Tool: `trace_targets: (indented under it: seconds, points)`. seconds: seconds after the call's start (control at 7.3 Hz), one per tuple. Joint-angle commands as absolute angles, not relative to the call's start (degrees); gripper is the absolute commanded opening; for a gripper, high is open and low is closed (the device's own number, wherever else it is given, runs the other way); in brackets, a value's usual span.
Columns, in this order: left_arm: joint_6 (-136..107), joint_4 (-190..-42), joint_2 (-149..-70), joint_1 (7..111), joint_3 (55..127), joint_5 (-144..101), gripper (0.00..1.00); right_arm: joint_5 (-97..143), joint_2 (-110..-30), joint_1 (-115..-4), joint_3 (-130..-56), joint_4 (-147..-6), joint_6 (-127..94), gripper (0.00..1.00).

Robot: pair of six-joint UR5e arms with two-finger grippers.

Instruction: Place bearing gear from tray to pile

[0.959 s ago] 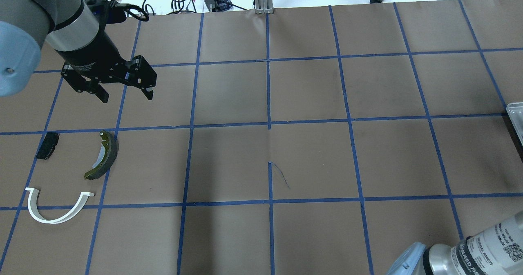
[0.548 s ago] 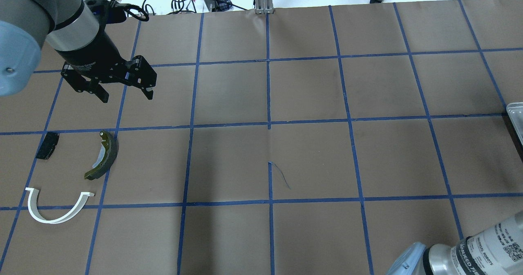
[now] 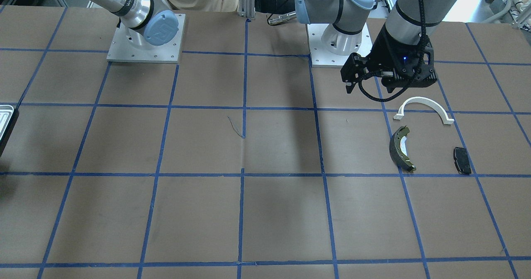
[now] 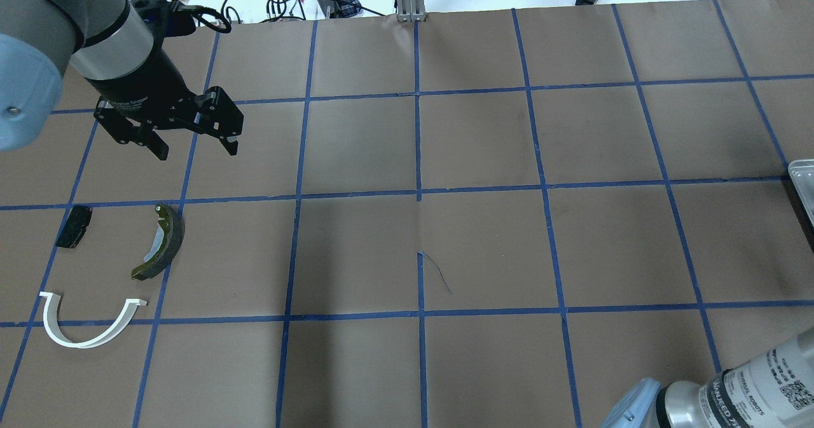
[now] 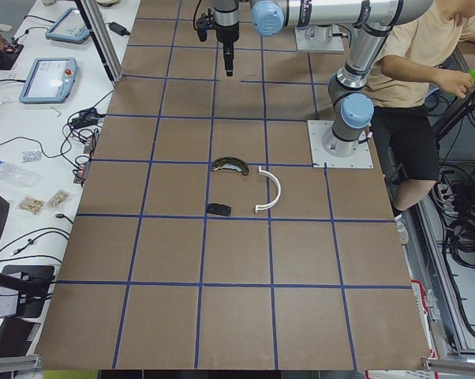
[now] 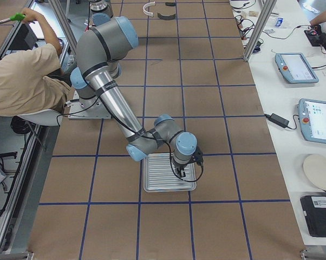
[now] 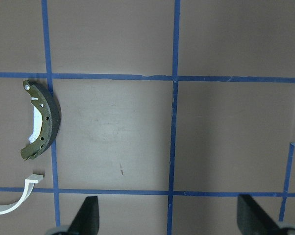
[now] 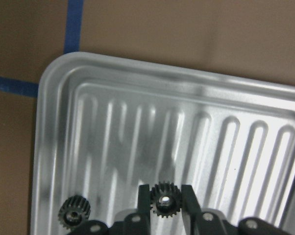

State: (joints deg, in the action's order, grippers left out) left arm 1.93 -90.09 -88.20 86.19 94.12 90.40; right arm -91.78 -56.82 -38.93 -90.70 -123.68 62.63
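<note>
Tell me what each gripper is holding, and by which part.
The right gripper appears to pinch a small bearing gear by opposite sides of its toothed rim, in the tray. The left gripper is open and holds nothing.

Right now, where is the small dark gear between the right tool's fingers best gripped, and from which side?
Grip the small dark toothed gear across its rim, from straight above: it lies flat, bore upward, on the ridged silvery metal tray, and the right tool straddles it.
</note>
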Motion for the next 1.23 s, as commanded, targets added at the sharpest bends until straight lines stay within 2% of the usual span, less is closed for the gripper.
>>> trace_targets:
  seconds: [0.0,0.55,1.1]
  points:
    - [1.93,-90.09,-88.24,86.13,94.04,90.35,1.0,-91.67,-62.37,-43.48,-91.31,-121.13,61.35,0.0]
    - [1.93,-90.09,-88.15,86.13,94.04,90.35,1.0,-91.58,-70.47,-68.84,-93.51,-112.61,26.92,0.0]
    - [1.93,-90.09,-88.07,86.04,93.43,90.44,1.0,-85.7,-69.62,-95.38,-94.57,-114.77,-13.08,0.0]
